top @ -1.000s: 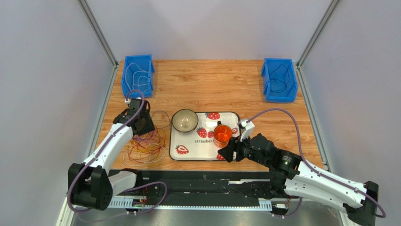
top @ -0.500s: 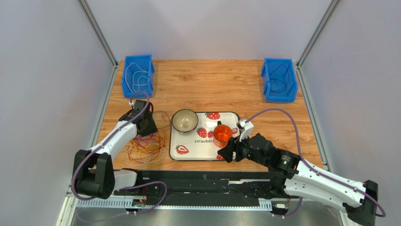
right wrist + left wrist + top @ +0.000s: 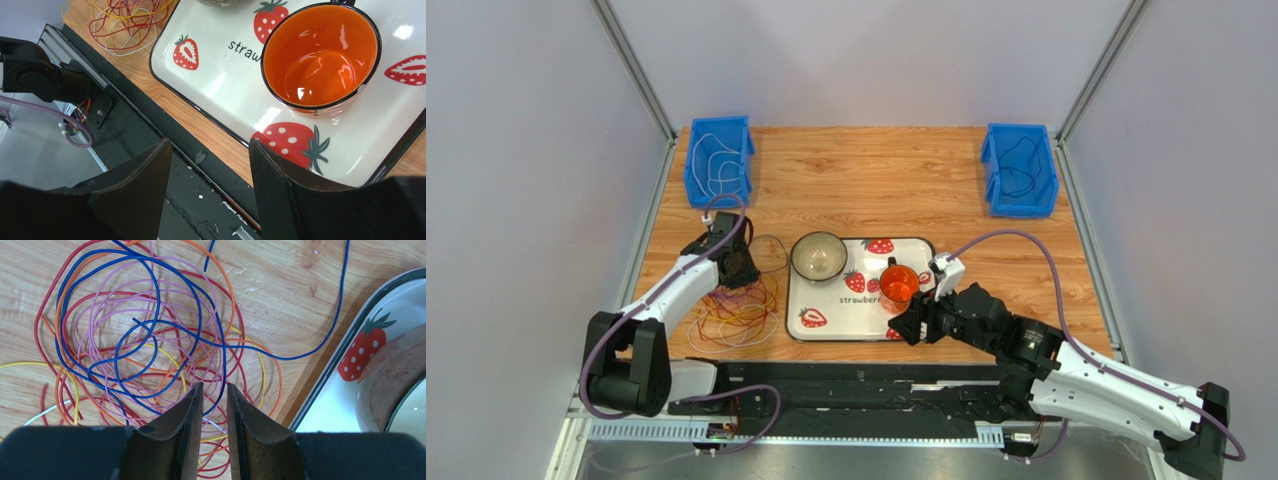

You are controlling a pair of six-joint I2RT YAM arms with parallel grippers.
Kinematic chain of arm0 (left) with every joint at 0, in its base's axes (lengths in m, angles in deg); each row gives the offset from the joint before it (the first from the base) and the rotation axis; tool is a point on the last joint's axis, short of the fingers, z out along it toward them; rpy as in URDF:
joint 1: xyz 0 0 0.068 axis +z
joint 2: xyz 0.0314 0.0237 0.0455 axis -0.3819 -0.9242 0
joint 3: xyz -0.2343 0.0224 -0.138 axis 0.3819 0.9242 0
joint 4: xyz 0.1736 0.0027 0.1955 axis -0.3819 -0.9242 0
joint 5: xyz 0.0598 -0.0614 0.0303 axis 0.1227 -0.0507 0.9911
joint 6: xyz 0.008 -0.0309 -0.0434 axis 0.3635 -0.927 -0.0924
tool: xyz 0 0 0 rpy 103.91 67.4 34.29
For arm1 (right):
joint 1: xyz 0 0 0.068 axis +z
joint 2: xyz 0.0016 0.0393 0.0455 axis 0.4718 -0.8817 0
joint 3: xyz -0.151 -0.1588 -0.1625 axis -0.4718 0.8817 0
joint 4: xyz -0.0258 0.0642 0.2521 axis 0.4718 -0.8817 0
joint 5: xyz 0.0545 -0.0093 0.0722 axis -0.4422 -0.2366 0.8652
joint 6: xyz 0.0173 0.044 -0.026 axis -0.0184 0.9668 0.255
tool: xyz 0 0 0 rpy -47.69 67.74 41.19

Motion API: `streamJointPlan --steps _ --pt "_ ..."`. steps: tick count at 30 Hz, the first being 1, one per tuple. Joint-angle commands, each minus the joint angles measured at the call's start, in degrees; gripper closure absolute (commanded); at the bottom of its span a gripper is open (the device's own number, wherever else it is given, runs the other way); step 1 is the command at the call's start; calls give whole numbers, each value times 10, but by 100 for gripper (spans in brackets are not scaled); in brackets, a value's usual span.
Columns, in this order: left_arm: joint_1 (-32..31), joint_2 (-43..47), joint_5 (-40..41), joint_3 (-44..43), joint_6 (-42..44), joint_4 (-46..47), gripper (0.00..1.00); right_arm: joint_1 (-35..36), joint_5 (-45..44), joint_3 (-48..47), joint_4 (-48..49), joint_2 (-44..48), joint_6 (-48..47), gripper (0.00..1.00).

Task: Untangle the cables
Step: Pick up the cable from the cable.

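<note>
Wood-grain bench (image 3: 876,180) inside a booth of pale lilac-grey walls, metal posts rising from both far corners. Blue bin (image 3: 690,175) at the far left corner with a white cable (image 3: 721,160) looped inside. Second blue bin (image 3: 1048,190) at the far right corner with a dark cable (image 3: 1018,165) in it. Strawberry-print tray (image 3: 841,318) at the middle of the near edge, carrying a pale bowl (image 3: 818,256) and an orange cup (image 3: 899,284). Tangled cables (image 3: 731,315) heaped toward the near left corner, just beside the tray: blue, pink, red, orange, yellow and white loops crossing one another.

Against a second ago: left arm's elbow drawn in toward the bench, wrist shifted slightly toward the tray. Heap, tray and right arm as before.

Left fingers (image 3: 185,435) over the tray-side part of the heap, parted by only a narrow slit, gripping nothing, loops visible through the gap. Cannot tell whether the tips touch the loops. Right fingers (image 3: 135,190) spread wide above the near rim of the tray, empty, orange cup just ahead of them
</note>
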Motion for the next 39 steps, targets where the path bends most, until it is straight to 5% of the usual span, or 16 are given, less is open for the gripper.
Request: streamJointPlan --steps 1,5,9,26,39 --pt "-5 -11 6 1 0 11 69 0 -2 -12 8 7 3 38" --pt "-6 -20 2 0 2 12 79 0 -2 -11 8 7 3 38" --pt "-9 -14 -1 -9 2 7 100 0 -2 -11 7 6 3 38" --pt "-18 96 -23 -192 17 -156 100 0 -2 -15 12 5 0 38" --pt "-18 129 -37 -428 38 -257 100 0 -2 -16 12 7 -2 38"
